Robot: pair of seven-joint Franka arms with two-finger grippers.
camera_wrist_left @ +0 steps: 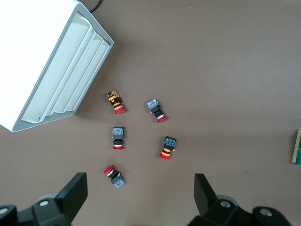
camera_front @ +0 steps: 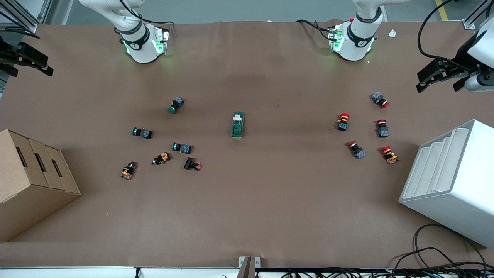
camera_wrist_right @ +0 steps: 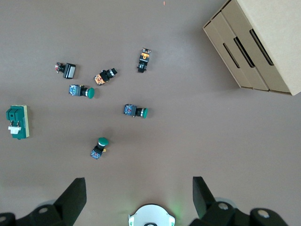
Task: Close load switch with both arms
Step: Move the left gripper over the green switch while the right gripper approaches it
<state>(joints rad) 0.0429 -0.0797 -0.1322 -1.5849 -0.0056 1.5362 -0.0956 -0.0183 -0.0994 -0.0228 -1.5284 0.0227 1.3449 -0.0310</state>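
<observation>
The right tool hangs over the right arm's end of the desk, its fingers spread wide apart and holding nothing; the front view cuts most of it off at the edge. Below it, nearer the front camera, stands a cardboard box with three slots. The slots are dark and what is inside cannot be made out.

Next come three green buttons lying loose among three smaller dark parts, which are too small to tell apart.

The load switch lies alone mid-desk, between the two clusters and well apart from both tools. Its white lever sits at the end toward the arm bases. The left wrist view shows only a sliver of it.

Toward the left arm's end lie five red buttons on their sides. Beside them is a white bin with ribbed channels, partly cut off by the frame. The left tool hangs over this end, fingers wide apart and empty.
</observation>
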